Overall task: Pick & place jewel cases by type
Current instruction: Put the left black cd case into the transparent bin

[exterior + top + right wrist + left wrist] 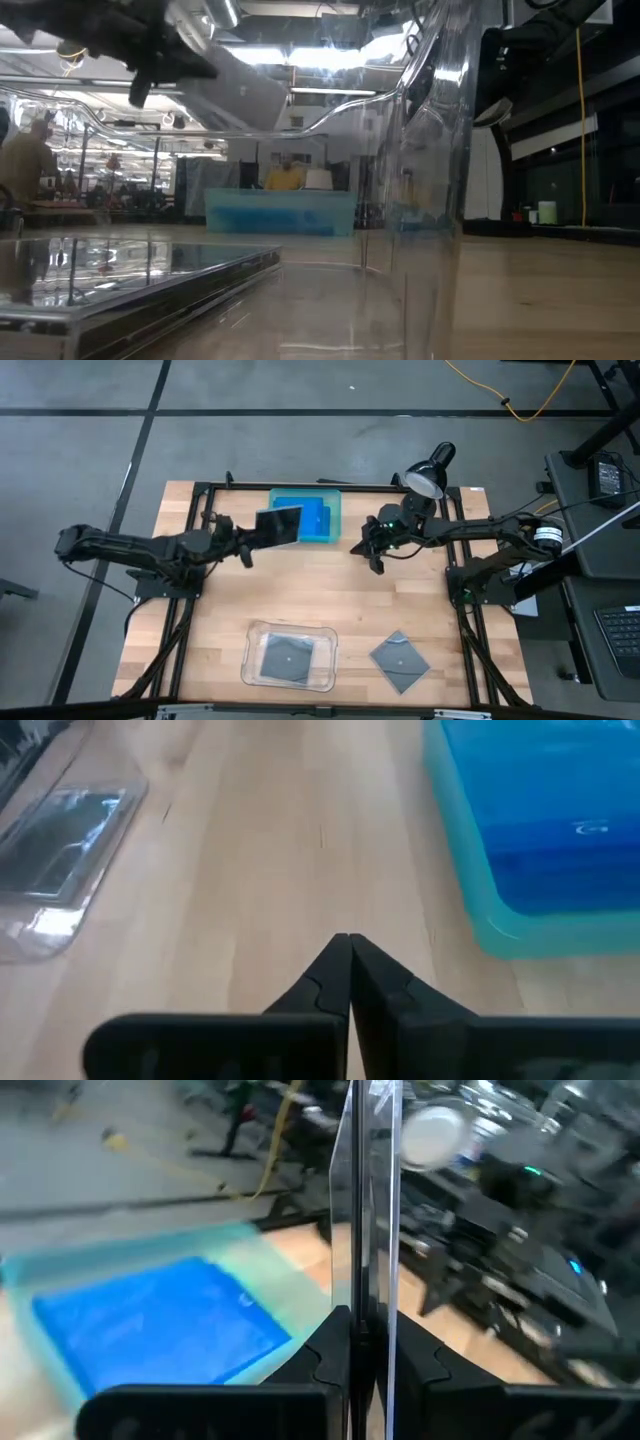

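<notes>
My left gripper [247, 546] is up in the air near the teal tray [335, 510] and is shut on a dark grey square case [279, 526]. Seen from the left wrist, this case [365, 1180] stands edge-on. Blue cases [303, 518] lie flat in the teal tray. A second grey case [289, 658] rests flat inside the clear tray [252, 635]. A third grey case [400, 661] lies flat on the table. My right gripper [376, 556] is shut and empty, hovering to the right of the teal tray. My left gripper pinches the dark grey case between its two fingers at one edge [366, 1342], coming at it level from the table's left. The case is lifted clear of the table and juts out past the fingertips [330, 1355] toward the teal tray, tilted up on edge.
A black desk lamp [430, 470] stands at the far edge, close to my right arm. The clear tray's wall [420, 200] fills the near part of the low view. Bare wood lies between the two trays [330, 590]. People show in the room beyond.
</notes>
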